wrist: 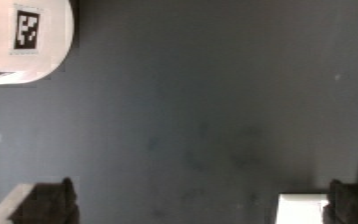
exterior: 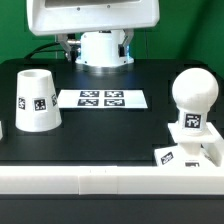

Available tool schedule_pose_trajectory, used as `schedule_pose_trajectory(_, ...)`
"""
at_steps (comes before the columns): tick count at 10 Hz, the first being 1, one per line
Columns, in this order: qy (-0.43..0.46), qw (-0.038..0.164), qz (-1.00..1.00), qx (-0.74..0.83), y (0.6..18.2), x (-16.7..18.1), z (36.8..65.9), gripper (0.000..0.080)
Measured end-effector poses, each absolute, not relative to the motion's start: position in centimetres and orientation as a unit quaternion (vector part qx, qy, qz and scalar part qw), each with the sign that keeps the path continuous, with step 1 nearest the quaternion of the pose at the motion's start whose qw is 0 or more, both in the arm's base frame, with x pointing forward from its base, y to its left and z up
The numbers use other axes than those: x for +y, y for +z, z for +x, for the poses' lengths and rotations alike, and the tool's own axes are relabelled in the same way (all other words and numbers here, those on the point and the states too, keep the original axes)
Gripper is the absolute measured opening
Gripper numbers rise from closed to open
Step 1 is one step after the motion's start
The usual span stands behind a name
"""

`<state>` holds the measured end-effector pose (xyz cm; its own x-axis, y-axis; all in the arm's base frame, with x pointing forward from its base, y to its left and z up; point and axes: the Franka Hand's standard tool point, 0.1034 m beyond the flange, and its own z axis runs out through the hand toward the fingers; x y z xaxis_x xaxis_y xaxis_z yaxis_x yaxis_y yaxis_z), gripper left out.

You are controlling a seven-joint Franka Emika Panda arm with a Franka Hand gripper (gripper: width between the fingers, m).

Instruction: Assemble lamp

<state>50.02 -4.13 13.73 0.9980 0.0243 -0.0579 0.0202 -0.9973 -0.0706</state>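
Gripper (wrist: 190,203) spread wide and empty above bare dark surface (wrist: 194,110); shade (wrist: 19,42) glimpsed at frame corner. Exterior view: shade (exterior: 36,100) upright at the exterior view's left, marker board (exterior: 100,99) at centre, bulb (exterior: 192,95) seated on base (exterior: 190,150) at right. Gripper itself seen at the top of this view.

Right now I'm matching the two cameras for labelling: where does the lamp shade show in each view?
Exterior view: the shade stands upright on the exterior view's left, beside the marker board.
Wrist view: probably the white tagged shape cut off at a corner, far from the jaws.
Shared landmark: the black table and the shade's square tag.
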Motion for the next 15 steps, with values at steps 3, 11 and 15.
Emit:
schedule_pose_trajectory(3, 0.038, 0.033, -0.999, -0.013, 13.4, -5.1, 48.6, 0.0698)
schedule_pose_trajectory(11, 0.038, 0.035, -0.996, -0.071, 10.2, -11.5, 43.7, 0.0698)
schedule_pose_trajectory(15, 0.050, 0.030, -0.996, -0.071, 8.1, -11.7, 43.3, 0.0698)
